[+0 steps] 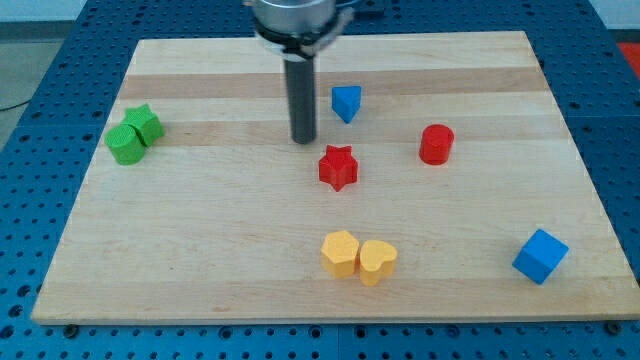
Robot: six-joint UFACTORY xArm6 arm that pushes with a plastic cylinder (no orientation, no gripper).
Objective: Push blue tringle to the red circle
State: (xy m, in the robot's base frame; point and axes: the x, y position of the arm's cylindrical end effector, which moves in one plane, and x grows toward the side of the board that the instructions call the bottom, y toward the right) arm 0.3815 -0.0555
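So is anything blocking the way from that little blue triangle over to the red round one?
Nothing visible. The blue triangle has bare board toward the red circle; the red star sits below that line. My tip is left of the triangle.

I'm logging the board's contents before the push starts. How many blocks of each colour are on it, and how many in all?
Green: 2, the green star and the green cylinder.
Blue: 2, the blue triangle and the blue cube.
Red: 2, the red star and the red circle.
Yellow: 2, the yellow hexagon and the yellow heart.
Total: 8
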